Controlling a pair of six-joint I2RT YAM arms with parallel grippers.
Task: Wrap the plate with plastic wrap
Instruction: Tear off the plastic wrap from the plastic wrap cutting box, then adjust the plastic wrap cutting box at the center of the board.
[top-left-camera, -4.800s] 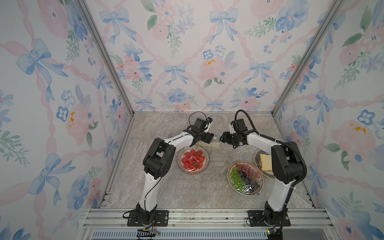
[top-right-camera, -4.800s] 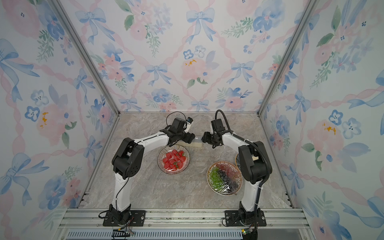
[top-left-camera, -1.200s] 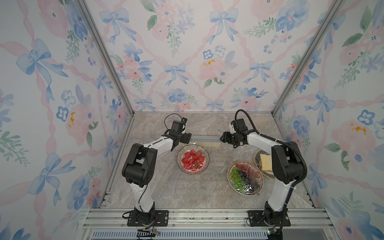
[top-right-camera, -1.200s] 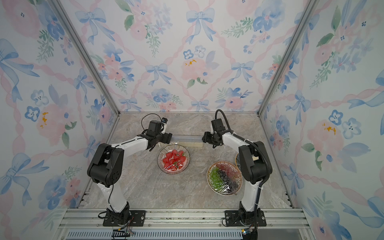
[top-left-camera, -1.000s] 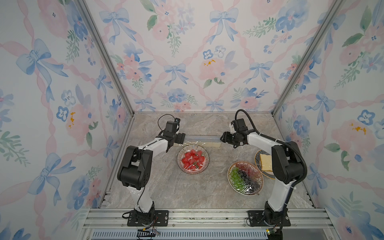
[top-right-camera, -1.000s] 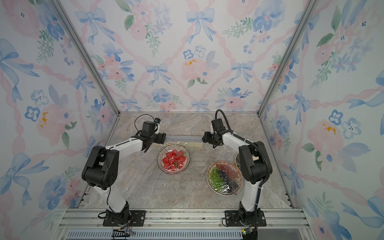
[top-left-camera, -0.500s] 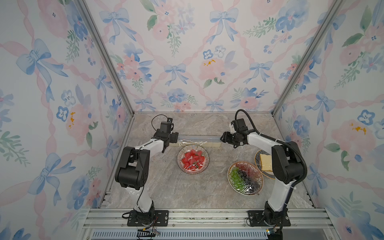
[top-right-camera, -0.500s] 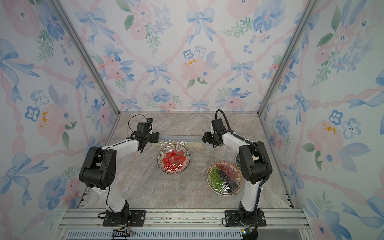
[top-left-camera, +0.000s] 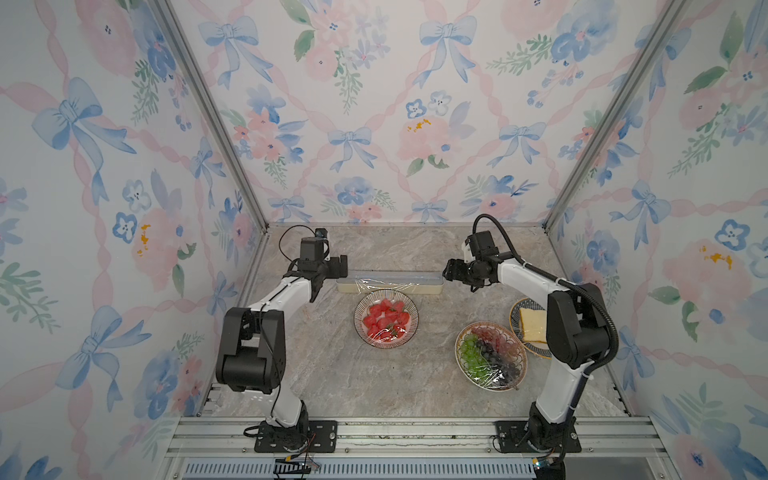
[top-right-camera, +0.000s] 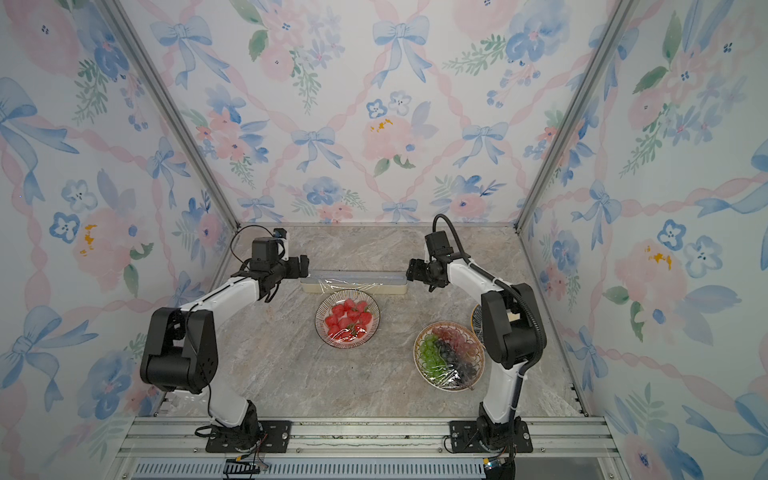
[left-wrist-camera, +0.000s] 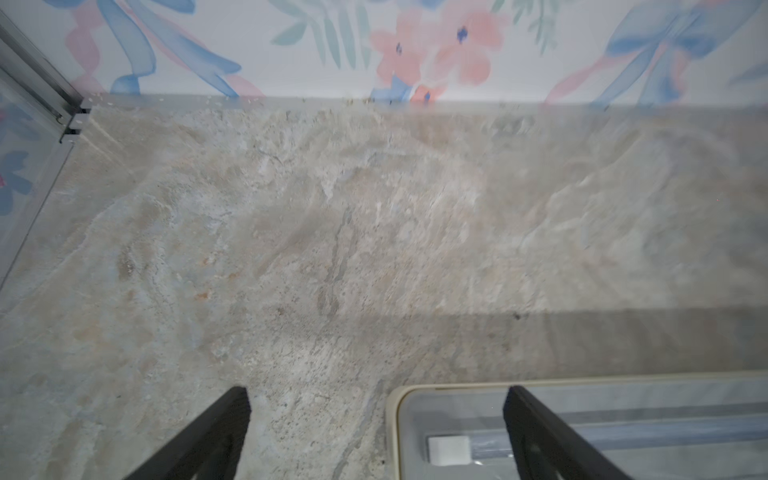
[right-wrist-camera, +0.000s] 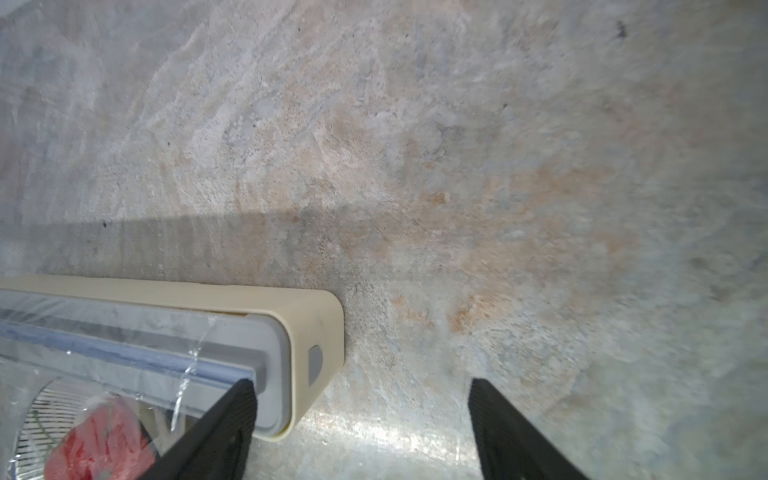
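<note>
the left gripper (top-left-camera: 340, 267) is hovering at one end of the long cream box (top-left-camera: 390, 286) and the right gripper (top-left-camera: 450, 271) at the other end, both low over the surface (top-left-camera: 332, 374) near the back wall. in both wrist views the fingers (right-wrist-camera: 232, 419) are standing wide apart and clamping nothing, with only a corner of the box showing between them. the plastic wrap (right-wrist-camera: 99, 365) is lying as a crinkled sheet from the top of the box down over the plate (top-left-camera: 357, 322) of strawberries, which is sitting just in front of the box, near the middle of the surface. the film is glinting over the fruit in both top views, so the draping looks largely done. whether the sheet is cut free from the box is hard to tell; it appears to be running on from the box edge. what seems to be remaining is separating the film and pressing its edges down around the rim. to the right, a plate of grapes (top-left-camera: 460, 353) is already looking covered in film, and a plate with bread (top-left-camera: 515, 316) is looking bare, partly hidden by the right arm.
</note>
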